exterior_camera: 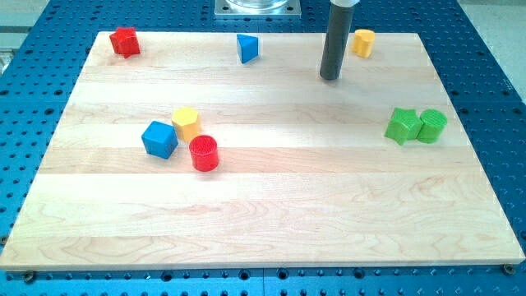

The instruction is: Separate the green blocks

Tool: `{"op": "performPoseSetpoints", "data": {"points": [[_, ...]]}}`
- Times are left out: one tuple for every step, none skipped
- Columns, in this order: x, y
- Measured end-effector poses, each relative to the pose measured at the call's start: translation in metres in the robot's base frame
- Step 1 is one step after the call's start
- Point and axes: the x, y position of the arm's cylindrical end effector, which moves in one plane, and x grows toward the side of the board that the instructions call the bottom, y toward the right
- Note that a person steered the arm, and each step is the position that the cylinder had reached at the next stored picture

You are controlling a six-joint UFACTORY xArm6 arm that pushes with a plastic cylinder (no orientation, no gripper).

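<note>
Camera view shows my tip [330, 78] near the board's top edge, bare and holding nothing, well apart from the green star block [402, 125] and green cylinder [431, 125], which touch near the right edge. Best to approach their seam squarely and wedge them apart.

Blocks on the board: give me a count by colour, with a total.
Red: 2, star and cylinder
Blue: 2, triangle and cube
Yellow: 2, top heart and hexagon
Green: 2, star and cylinder, touching
Total: 8
</note>
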Motion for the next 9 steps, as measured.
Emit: {"op": "performPoseSetpoints", "data": {"points": [[0.004,-0.003],[0.014,-0.005],[0.067,-0.024],[0.101,-0.063],[0.123,-0.102],[0.078,-0.029],[0.091,0.074],[0.096,0.140],[0.086,0.168]]}}
